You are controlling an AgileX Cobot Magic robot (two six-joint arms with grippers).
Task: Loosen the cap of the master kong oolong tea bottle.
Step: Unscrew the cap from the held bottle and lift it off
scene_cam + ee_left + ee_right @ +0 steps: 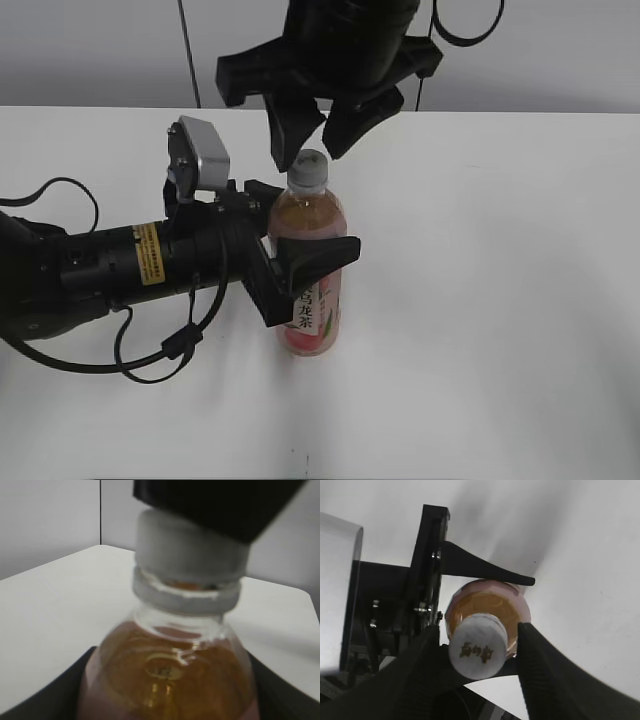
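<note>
Standing upright near the middle of a white table (500, 300), the master kong oolong tea bottle (310, 290) is seen filled with amber tea, its pink label carrying dark characters on a white strip. The bottle's body is clamped by the left gripper (300, 262), which reaches in from nine o'clock on a black arm with a yellow sticker; one black finger is seen across the front of the label and another behind the bottle's shoulder. A small silver camera (200, 152) is mounted above that wrist. The cap (308, 170), white and ribbed, is still seated on the neck. From twelve o'clock, the right gripper (308, 130) is lowered over the bottle top, its two dark fingers spread apart, one on each side of the cap. In the right wrist view the cap's printed top (478, 651) is framed between those fingers, with gaps visible on both sides. In the left wrist view the neck ring and cap (190, 547) are shown blurred and very close.
</note>
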